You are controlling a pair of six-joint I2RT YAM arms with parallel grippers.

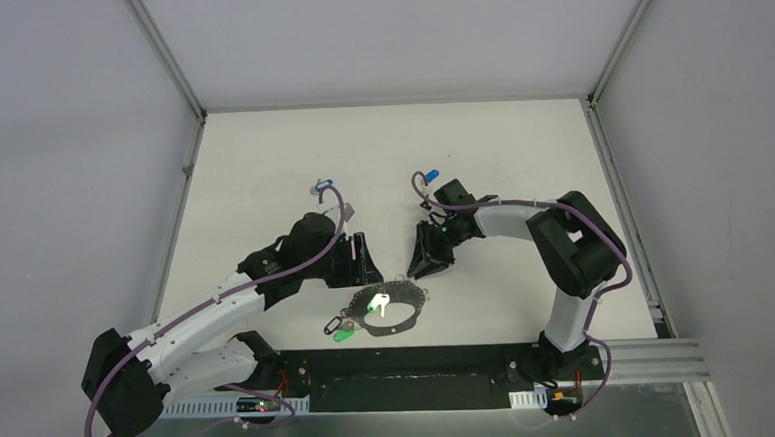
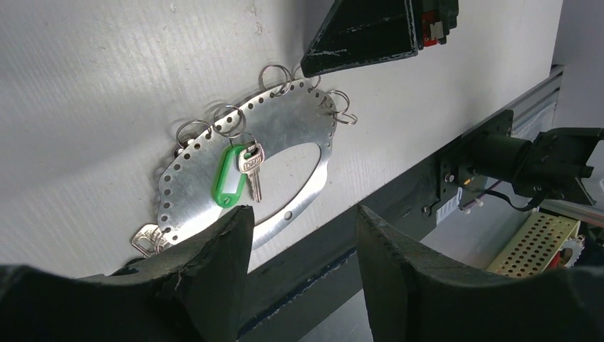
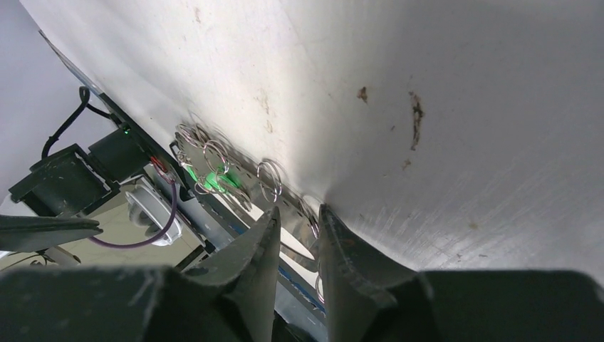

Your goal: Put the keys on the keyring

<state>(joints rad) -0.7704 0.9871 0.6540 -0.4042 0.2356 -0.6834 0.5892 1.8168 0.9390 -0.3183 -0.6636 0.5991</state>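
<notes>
Keyring (image 1: pixel 417 303) (image 2: pixel 274 122): a flat, silver, oval metal plate with an open middle and small holes punched all round its rim. It lies flat on the white table (image 1: pixel 261 165), lower centre of the top view, just above the black rail (image 1: pixel 412 382) at the arm bases.

Thin wire split rings (image 2: pixel 275 74) sit in several rim holes along the plate's upper edge in the left wrist view.

Small silver key (image 2: pixel 254 174) with a green plastic tag (image 2: pixel 229 178): both lie on the plate's left band, centre-left of the left wrist view, hung from one split ring. A second silver key (image 2: pixel 144 239) pokes out at the plate's lower left edge, partly hidden behind a finger. In the top view, another green tag (image 1: pixel 343 333) lies just outside the lower left rim.

Left gripper (image 1: pixel 364 267) (image 2: pixel 303 235): just upper left of the keyring in the top view. Its fingers are well apart with nothing between them, and the plate lies beyond the tips.

Right gripper (image 1: pixel 430 266) (image 3: pixel 298 226): at the keyring's upper right rim. Only a narrow slit shows between its fingers, with the plate edge and a split ring right at the tips. Cannot tell whether it pinches the metal.
</notes>
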